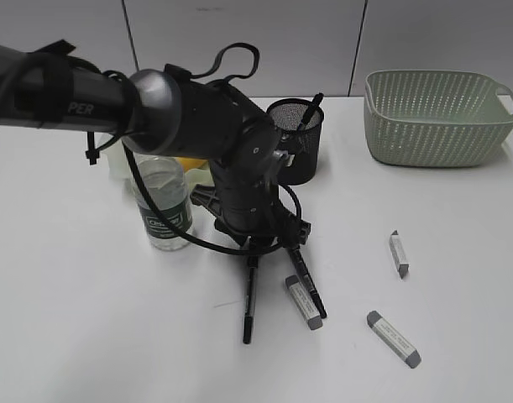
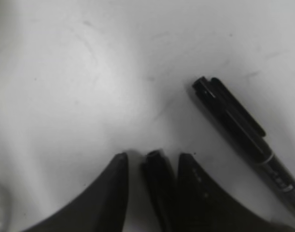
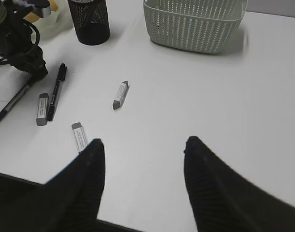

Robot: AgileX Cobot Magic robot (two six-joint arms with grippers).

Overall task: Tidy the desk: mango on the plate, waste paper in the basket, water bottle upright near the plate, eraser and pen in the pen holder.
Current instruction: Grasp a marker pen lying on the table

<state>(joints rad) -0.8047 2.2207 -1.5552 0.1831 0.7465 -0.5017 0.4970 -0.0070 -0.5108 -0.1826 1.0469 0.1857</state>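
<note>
My left gripper (image 1: 253, 252) points down at the middle of the desk (image 1: 88, 319). Its jaws (image 2: 152, 155) straddle the top end of a black pen (image 1: 249, 304) lying flat; the pen (image 2: 157, 169) touches the right finger, with a gap to the left finger. A second black pen (image 1: 308, 281) (image 2: 244, 128) lies next to a grey eraser (image 1: 302, 302). Two more erasers (image 1: 399, 253) (image 1: 393, 338) lie to the right. The pen holder (image 1: 295, 138) holds one pen. The water bottle (image 1: 165, 206) stands upright. The mango (image 1: 189, 162) and plate (image 1: 117, 164) show partly behind the arm. My right gripper (image 3: 143, 145) is open and empty. No waste paper is in view.
The pale-green basket (image 1: 441, 117) (image 3: 195, 24) stands at the back right; its inside is hidden. The left arm and its cables cover the desk's middle back. The right gripper hovers over bare tabletop near the front edge, right of the nearest eraser (image 3: 79, 137).
</note>
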